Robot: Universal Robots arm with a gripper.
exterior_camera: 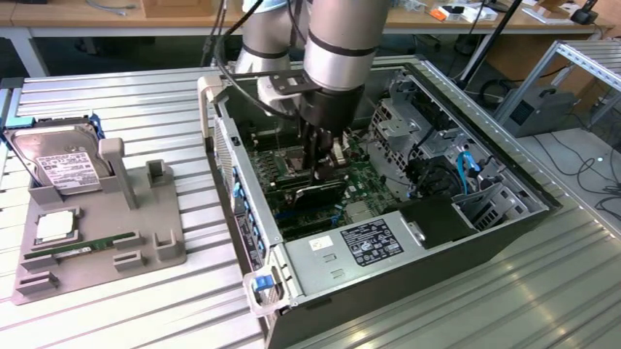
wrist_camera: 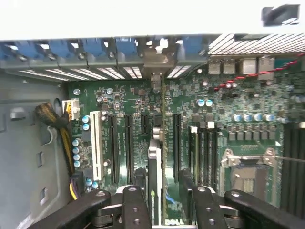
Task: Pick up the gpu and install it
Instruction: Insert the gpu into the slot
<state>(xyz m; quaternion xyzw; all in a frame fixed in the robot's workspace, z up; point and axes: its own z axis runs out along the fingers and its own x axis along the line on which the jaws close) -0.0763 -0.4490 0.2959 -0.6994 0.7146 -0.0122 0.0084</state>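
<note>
Tool (wrist_camera: 162, 200), jaws spread and released either side of the gpu (wrist_camera: 155, 157), which stands on edge, apparently seated in a motherboard (wrist_camera: 214, 114) slot inside the computer case (exterior_camera: 427, 262): a thin, stiff, light, fragile card, best gripped along its upper edge.

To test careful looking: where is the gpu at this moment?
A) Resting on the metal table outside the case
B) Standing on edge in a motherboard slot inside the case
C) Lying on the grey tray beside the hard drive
B: the gpu stands edge-on among the slots of the motherboard, between the open jaws of the gripper.
</note>
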